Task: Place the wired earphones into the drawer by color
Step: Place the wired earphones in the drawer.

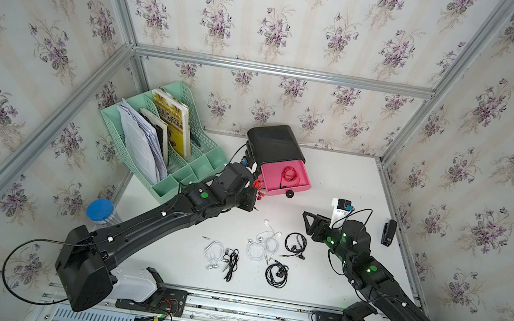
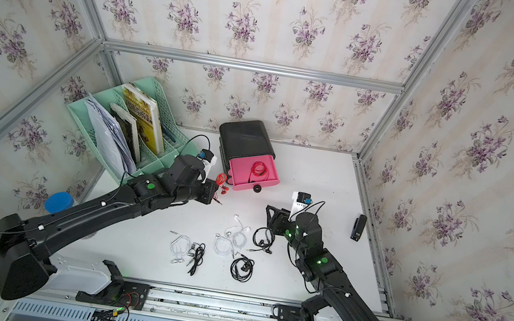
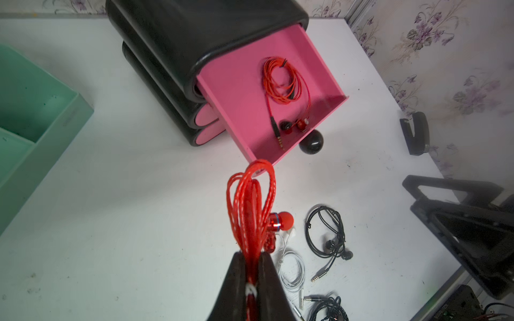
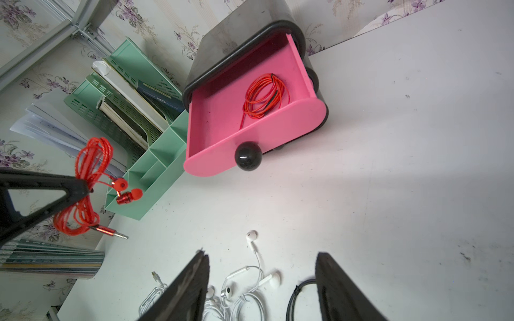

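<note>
While the drawer [image 3: 236, 91] holds red earphones [image 3: 281, 80], left end effector [image 3: 251, 255] clamps a red bundle [image 3: 250, 200].

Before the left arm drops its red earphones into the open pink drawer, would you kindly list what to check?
1. Left jaws shut on the red coiled wired earphone bundle: ok.
2. Pink plastic drawer pulled open: ok.
3. Colour match, another red earphone coil lies inside: ok.
4. Bundle above the drawer: not ok, it hangs beside the front corner.
5. Dangling red jack plug high enough to clear the drawer wall: cannot tell.
6. Right jaws open, away from the drawer: ok.
</note>
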Available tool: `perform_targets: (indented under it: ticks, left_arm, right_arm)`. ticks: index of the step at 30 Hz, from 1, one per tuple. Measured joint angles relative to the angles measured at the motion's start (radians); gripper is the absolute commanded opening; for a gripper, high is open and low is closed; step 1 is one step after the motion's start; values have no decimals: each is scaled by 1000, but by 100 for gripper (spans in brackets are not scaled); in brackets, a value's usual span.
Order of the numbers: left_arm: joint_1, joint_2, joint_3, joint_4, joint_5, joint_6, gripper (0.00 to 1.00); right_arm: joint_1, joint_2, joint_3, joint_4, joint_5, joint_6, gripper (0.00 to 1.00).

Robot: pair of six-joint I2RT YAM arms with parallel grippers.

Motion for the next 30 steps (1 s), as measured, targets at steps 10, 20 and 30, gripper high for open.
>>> perform_targets:
  ticks: [10,20,30]
  left_arm:
    - [13,238,268,-5,20,128,10]
    - [34,476,477,-6,59,192,9]
    - [74,576,518,-11,90,195,10]
  right_arm:
    - [0,-16,-1,2,5,0,65]
    - [0,-50,-3,2,23,-5,65]
    - [0,-41,-3,2,34,-19,65]
